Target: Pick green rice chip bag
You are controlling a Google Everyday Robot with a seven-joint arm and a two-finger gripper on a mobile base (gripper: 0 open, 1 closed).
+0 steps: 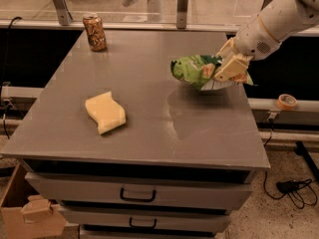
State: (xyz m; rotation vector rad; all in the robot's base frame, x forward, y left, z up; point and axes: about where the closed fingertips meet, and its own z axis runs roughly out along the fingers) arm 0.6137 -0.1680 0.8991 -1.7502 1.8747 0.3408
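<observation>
1. Table (149,138): centre of view, with drawers (137,195) stacked in its front, below the top.
2. Can (94,32): upright on the table's rear left corner.
3. Sponge (105,112): lies on the table, left of centre, well apart from the can.
4. Rice chip bag (194,68): over the table's right rear part, right of the sponge.
5. Gripper (227,67): at the bag's right end, fingers clamped on it; arm enters from the upper right.
6. Tape roll (286,101): on a ledge beyond the table's right edge.
7. Cardboard box (30,218): on the floor, front left of the table.

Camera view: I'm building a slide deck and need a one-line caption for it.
The gripper clamps the green chip bag near the table's right edge; sponge and can sit apart.
</observation>
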